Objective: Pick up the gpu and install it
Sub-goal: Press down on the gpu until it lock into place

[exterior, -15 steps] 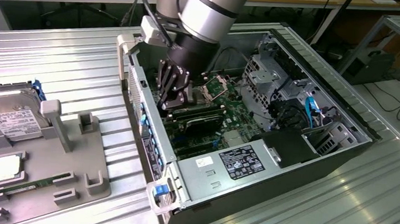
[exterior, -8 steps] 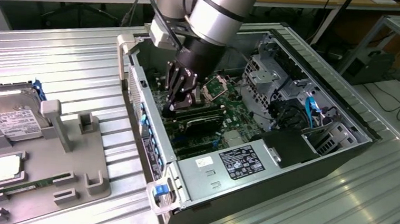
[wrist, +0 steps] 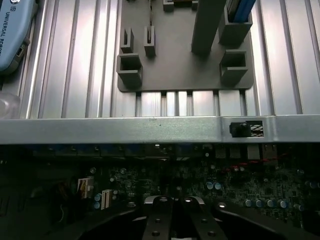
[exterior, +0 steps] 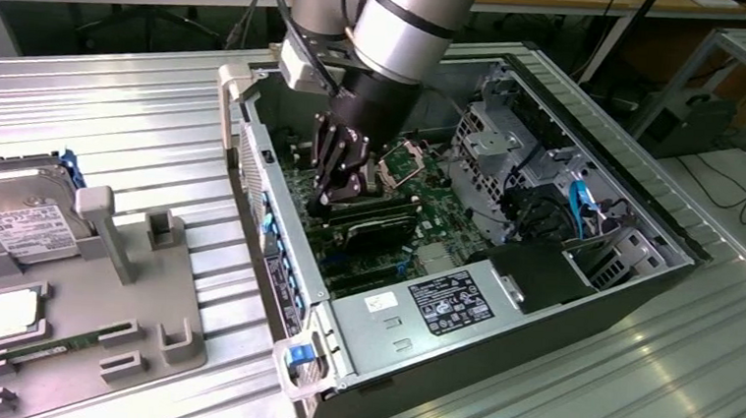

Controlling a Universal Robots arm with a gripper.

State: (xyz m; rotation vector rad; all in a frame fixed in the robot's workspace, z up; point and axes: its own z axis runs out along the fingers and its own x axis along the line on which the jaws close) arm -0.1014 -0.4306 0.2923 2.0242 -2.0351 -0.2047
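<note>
We see the claw (exterior: 325,206) reaching down inside the open computer case (exterior: 635,227), fingers together, with its tips on the upper edge of the gpu (exterior: 374,231), which stands in the motherboard (exterior: 445,219) just below them. On the table (exterior: 117,112), at the exterior view's left, the grey holder tray (exterior: 104,299) carries a hard drive (exterior: 24,224).

End effector (exterior: 325,204) tips visible near gpu (exterior: 378,231); hard drive (exterior: 11,213) cut by frame edge.

gpu (exterior: 378,231) | black-shrouded card; standing upright on the motherboard inside the open case; seating unclear
</note>
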